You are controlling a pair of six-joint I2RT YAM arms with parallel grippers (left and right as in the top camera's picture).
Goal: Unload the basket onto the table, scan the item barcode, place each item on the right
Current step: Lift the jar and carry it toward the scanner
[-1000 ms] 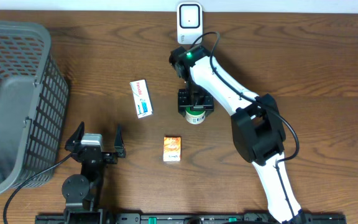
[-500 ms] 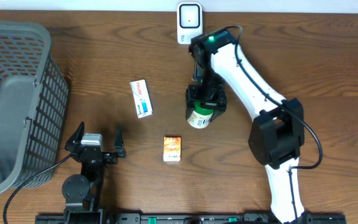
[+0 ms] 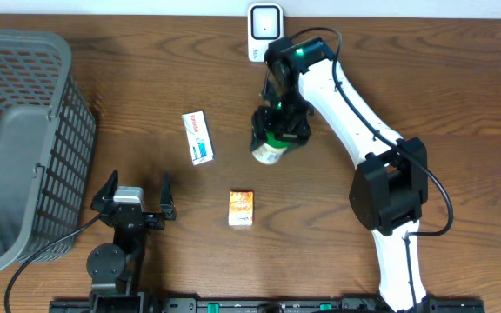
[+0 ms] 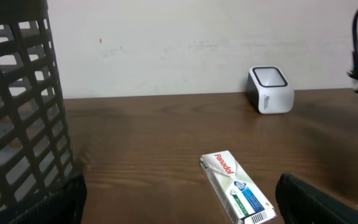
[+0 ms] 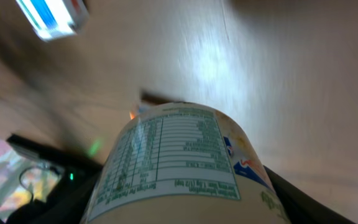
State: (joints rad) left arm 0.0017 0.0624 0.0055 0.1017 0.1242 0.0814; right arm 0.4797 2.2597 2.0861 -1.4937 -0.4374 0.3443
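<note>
Brown counter (image 3: 424,78) lies below the right end effector (image 3: 275,136), clamped on a jar (image 3: 268,153), whose label (image 5: 173,155) should probably turn toward the scanner (image 3: 265,26) just beyond.

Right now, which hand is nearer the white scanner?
Right. The right hand, gripping the jar, hangs just in front of the scanner; the left hand sits open at the front edge, beside the basket.
</note>
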